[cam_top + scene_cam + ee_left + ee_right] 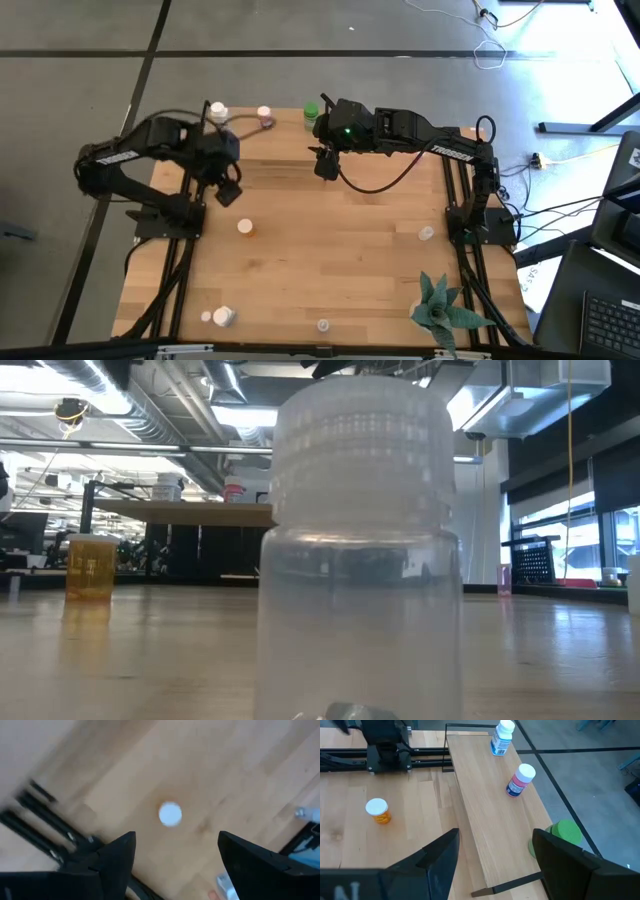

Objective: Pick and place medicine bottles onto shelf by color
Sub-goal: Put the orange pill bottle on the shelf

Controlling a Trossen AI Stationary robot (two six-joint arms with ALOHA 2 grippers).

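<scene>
A small orange pill bottle with a white cap (245,228) stands on the wooden worktop (330,270), directly below the left pincer (172,851), held wide and empty. Descent and closing are judged next. The right pincer (495,851), wide and empty, hangs over the light wood shelf (485,810).

I see a clear bottle (360,550) with a ribbed clear cap standing upright right before my lens. An orange bottle (90,567) stands farther back towards the tabletop's (150,650) left, well apart.
</scene>
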